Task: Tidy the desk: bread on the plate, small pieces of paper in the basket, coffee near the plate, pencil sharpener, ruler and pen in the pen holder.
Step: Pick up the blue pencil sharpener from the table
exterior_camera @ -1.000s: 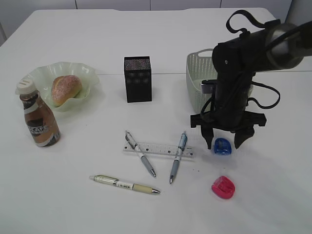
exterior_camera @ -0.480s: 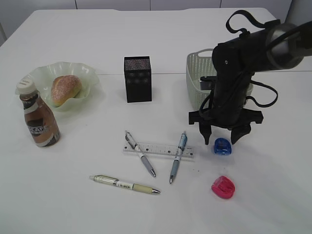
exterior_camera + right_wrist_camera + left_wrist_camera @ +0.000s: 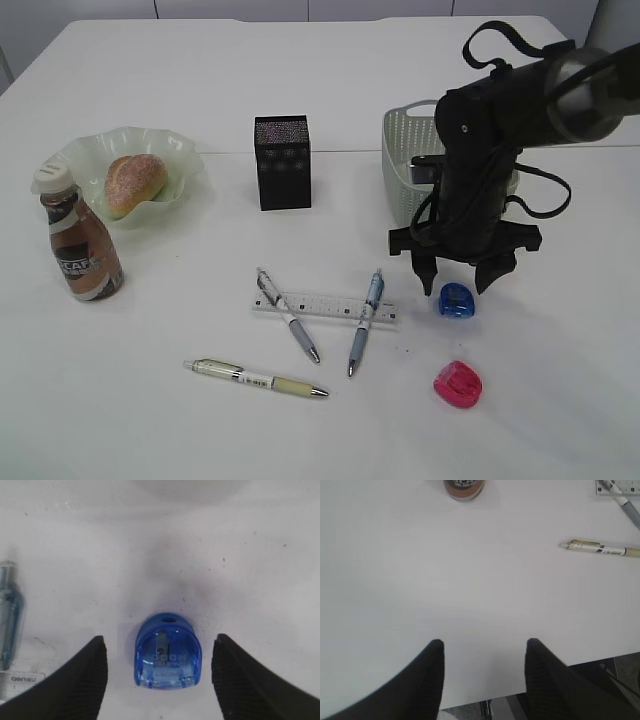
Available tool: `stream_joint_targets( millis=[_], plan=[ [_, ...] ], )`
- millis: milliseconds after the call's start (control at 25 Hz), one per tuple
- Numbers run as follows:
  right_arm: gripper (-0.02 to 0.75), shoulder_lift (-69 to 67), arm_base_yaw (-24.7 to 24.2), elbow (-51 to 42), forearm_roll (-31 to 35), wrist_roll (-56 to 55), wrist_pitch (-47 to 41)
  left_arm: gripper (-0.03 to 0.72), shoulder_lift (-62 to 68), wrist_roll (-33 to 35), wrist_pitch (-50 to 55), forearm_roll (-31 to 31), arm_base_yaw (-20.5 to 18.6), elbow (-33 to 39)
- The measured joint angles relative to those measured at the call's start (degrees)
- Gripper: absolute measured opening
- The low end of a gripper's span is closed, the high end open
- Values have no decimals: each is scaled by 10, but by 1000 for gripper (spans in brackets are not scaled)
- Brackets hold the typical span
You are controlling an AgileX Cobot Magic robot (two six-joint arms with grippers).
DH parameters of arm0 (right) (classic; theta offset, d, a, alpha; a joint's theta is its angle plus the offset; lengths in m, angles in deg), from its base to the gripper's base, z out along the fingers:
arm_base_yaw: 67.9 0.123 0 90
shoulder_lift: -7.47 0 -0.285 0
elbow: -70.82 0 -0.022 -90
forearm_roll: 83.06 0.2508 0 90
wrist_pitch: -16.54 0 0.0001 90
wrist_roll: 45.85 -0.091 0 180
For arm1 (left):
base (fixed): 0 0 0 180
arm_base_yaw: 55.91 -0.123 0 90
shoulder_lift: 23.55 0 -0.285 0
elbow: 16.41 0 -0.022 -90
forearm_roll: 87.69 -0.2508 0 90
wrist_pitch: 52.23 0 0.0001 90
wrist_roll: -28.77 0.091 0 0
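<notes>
A: Quick pass, left to right. Far left of the exterior view you've got the coffee bottle (image 3: 78,242) upright on the desk (image 3: 150,420), just beside the green plate (image 3: 180,160). The bread (image 3: 135,184) sits on that plate.

B: Left gripper?

A: Your left gripper (image 3: 485,647) shows only in its wrist view, jaws spread fairly wide, nothing between them, hanging over bare desk near the edge. Base of the bottle at the top of that frame, two pens at the right.

B: Centre?

A: Black pen holder (image 3: 282,162) upright, upper centre. Below it the clear ruler (image 3: 325,306) lies flat with two pens crossing it, the left pen (image 3: 288,314) and the right pen (image 3: 365,320). A third pen (image 3: 256,378), cream-coloured, lies apart in the lower centre.

B: Right side?

A: Basket (image 3: 405,160) in the upper right, partly hidden by your arm; can't tell what's inside. Your right gripper (image 3: 462,279) points down, jaws wide, straddling the blue sharpener (image 3: 456,300). In the wrist view the sharpener (image 3: 168,651) sits between the two fingers (image 3: 90,680) with a gap on both sides, not touching. A pink sharpener (image 3: 459,384) lies lower right, apart from the blue one.
</notes>
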Motion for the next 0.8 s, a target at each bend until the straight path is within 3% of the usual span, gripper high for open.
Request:
stream_joint_targets(
  millis=[800],
  plan=[
    [479, -20, -2, 0, 18, 1, 0, 380, 0, 0, 0, 10, 0, 0]
  ],
)
